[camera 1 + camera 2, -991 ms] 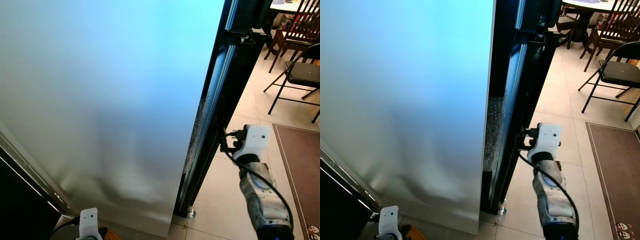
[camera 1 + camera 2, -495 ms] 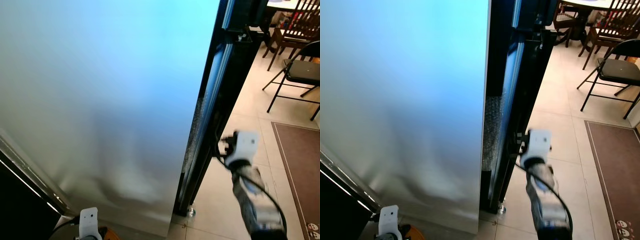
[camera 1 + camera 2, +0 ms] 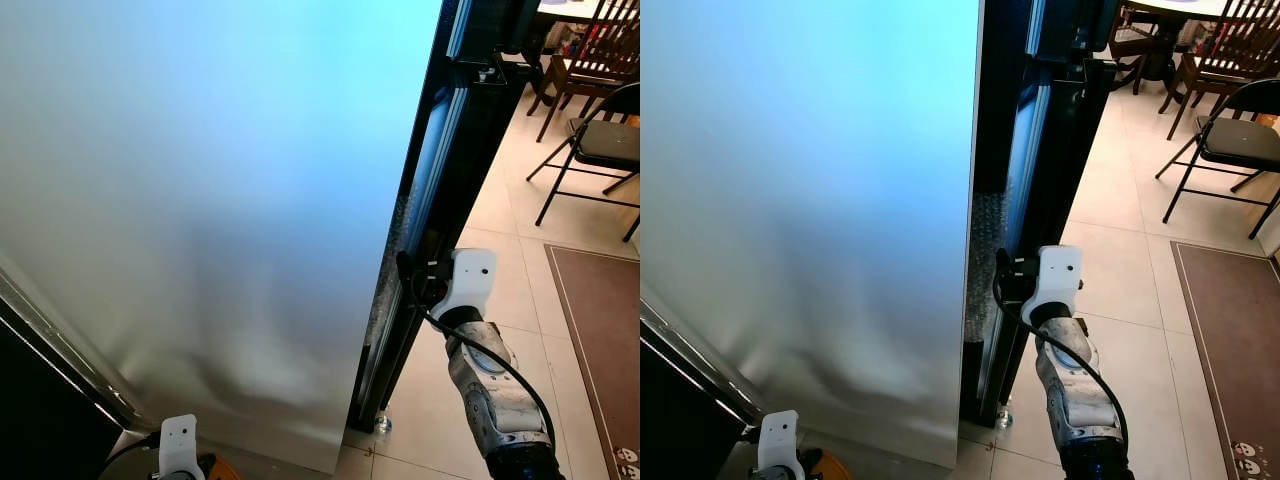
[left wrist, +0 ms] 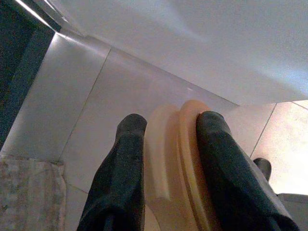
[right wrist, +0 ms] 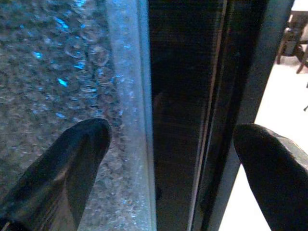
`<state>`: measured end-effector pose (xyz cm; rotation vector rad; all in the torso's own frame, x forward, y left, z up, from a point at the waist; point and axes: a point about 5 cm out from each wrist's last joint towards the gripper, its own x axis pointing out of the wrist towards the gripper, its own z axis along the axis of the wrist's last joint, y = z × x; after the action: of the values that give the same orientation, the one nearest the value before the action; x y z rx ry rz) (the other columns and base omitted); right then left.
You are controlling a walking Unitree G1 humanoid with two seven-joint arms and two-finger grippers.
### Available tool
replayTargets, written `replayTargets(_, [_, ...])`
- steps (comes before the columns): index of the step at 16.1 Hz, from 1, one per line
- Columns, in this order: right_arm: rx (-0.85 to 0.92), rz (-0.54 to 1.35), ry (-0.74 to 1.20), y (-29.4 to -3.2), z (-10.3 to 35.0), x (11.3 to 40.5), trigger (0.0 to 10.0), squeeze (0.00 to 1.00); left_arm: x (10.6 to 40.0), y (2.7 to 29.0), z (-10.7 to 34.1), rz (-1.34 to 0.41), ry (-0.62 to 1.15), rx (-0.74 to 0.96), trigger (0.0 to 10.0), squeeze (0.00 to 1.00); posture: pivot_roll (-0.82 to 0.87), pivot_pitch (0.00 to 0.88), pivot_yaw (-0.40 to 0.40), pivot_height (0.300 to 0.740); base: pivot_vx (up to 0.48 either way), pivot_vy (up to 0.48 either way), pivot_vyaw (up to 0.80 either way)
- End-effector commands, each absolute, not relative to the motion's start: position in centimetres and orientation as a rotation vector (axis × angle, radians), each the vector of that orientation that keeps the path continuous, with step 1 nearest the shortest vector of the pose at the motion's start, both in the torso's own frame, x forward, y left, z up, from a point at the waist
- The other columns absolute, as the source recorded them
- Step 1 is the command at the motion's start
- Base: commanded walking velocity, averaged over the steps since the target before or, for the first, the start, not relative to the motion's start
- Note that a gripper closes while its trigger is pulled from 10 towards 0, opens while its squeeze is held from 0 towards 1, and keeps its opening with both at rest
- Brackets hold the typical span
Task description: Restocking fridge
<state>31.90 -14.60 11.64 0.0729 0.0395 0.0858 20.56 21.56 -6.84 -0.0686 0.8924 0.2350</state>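
Left tool (image 4: pixel 168 159) low, pinching pale orange plastic container (image 4: pixel 175 163) above floor tiles. Tall brushed-steel fridge door (image 3: pixel 200 200) barely ajar. Right tool (image 5: pixel 168 144) spread astride door's dark edge (image 5: pixel 183 96). Early stage: opening pending, container not yet stocked.

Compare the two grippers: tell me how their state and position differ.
The left gripper is shut on an orange object and hangs low near the floor; the right gripper is open, holds nothing, and is raised at the fridge door's edge. Both have two black fingers.
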Motion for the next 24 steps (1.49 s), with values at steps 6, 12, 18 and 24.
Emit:
replayTargets(6, [0.075,-0.013,0.017,-16.0,11.9,32.1,10.0,0.00,20.2,21.8,-7.0,0.226,0.906,-0.041,10.0,0.00,-0.02,0.018,-0.019,0.740,0.000,0.000,0.00])
replayTargets(12, [0.067,0.029,0.020,-15.5,12.0,32.9,10.0,0.00,20.3,21.8,-6.9,0.226,0.902,-0.042,10.0,0.00,-0.02,0.016,-0.017,0.740,0.000,0.000,0.00])
replayTargets(18, [0.047,0.065,0.050,-14.8,11.6,33.2,10.0,0.00,20.3,21.8,-7.0,0.227,0.904,-0.045,10.0,0.00,-0.01,0.020,-0.020,0.740,0.000,0.000,0.00])
replayTargets(24, [0.035,0.054,0.088,-15.1,10.9,33.1,10.0,0.00,20.2,21.8,-7.0,0.215,0.907,-0.039,10.0,0.00,-0.01,0.024,-0.017,0.740,0.000,0.000,0.00])
